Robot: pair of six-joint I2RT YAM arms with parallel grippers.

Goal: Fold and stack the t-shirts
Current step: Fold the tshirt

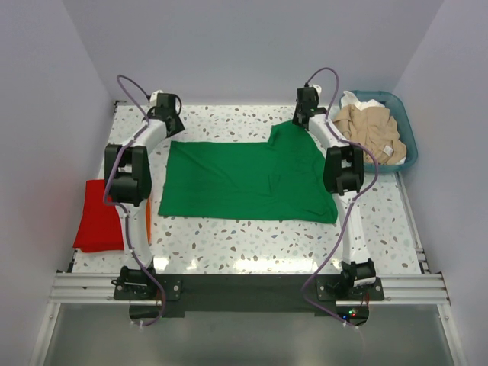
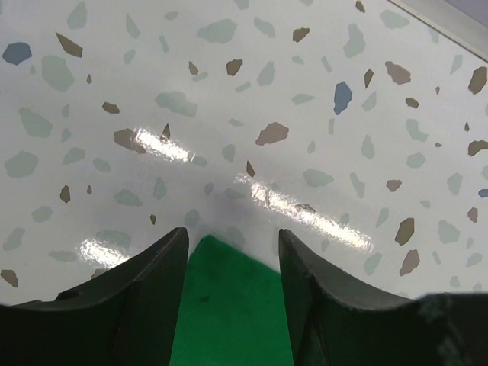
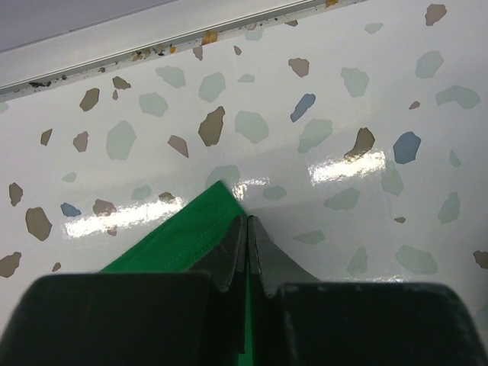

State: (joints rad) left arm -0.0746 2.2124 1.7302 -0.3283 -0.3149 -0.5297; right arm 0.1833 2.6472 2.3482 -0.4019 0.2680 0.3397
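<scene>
Top view: a green shirt lies spread flat across the middle of the speckled table, between the two arms. Its far right corner is drawn up toward the right gripper. The left gripper sits at the shirt's far left corner. A red shirt lies folded at the table's left edge, apart from the green one and partly behind the left arm. A teal basket stands at the far right corner. It holds a crumpled beige shirt, with a white shirt showing behind it.

Left wrist view: the left gripper has its jaws apart. The pointed corner of the green shirt lies on the table between the two fingers. Whether either finger touches the cloth cannot be told.

Right wrist view: the right gripper has its jaws pressed together and clamped on an edge of the green shirt. The cloth fans out to the left of the fingertips, and a thin green strip shows between the fingers. The table lies beyond, with its pale far edge rail along the top of the view.
</scene>
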